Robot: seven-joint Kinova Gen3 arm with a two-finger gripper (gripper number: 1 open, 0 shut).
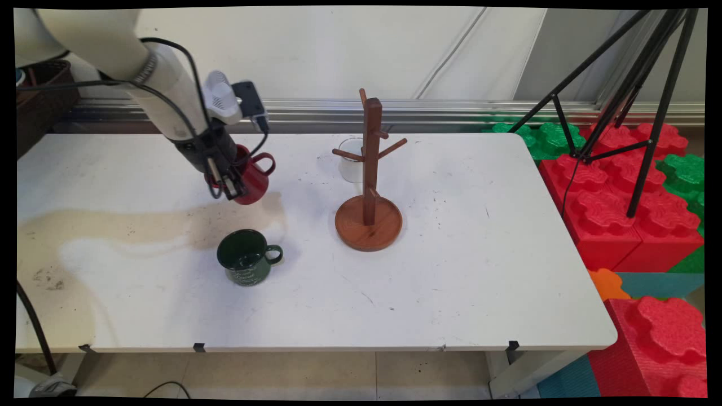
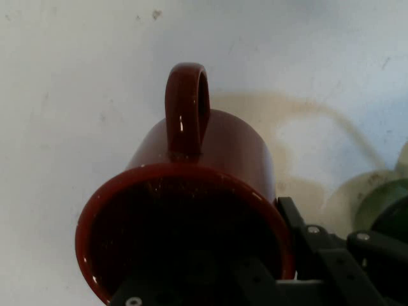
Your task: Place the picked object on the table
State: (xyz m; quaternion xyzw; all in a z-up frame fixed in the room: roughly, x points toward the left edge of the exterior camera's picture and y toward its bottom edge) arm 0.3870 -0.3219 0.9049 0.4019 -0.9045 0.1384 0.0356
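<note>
My gripper (image 1: 228, 189) is shut on the rim of a red mug (image 1: 252, 179) at the table's back left. One finger is inside the mug and the other outside its wall. The mug hangs tilted, its handle pointing right toward the wooden mug tree (image 1: 369, 192), and is well above the table. In the hand view the red mug (image 2: 191, 191) fills the middle with its handle up, and my gripper (image 2: 280, 261) clamps its rim at the lower right. A dark green mug (image 1: 245, 262) stands in front of the red one, and the green mug (image 2: 389, 210) shows at the hand view's right edge.
A white mug (image 1: 351, 160) stands behind the mug tree, partly hidden by it. Off the table's right end are red and green foam blocks (image 1: 609, 214) and a black tripod (image 1: 632, 90). A dark basket (image 1: 42, 93) sits at the back left.
</note>
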